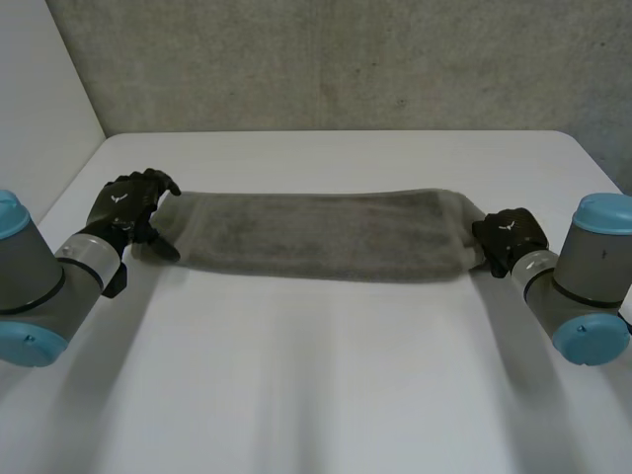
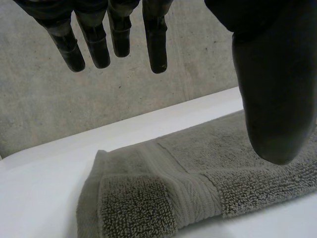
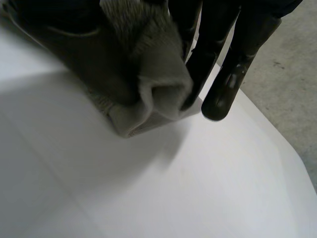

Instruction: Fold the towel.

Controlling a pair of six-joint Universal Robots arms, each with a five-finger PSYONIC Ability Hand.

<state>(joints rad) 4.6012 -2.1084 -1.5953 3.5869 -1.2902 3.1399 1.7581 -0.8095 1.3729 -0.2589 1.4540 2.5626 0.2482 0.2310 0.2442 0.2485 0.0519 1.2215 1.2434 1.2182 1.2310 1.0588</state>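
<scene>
While the towel (image 1: 316, 235) lies as a long folded strip across the white bench (image 1: 326, 375), grey wall (image 1: 346, 59) behind, the left hand (image 1: 126, 207) and right hand (image 1: 509, 237) sit at its ends. Left wrist view: fingers (image 2: 91, 44) hang straight, released above the towel. Right wrist view: fingers (image 3: 223, 94) grasp its bunched end.

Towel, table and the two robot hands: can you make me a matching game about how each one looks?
1 towel
2 table
3 left hand
4 right hand

A white
B fingers straight, holding nothing
C grey, stretched out long
D fingers pinching the towel's end

Pairs: 1-C, 2-A, 3-B, 4-D
</scene>
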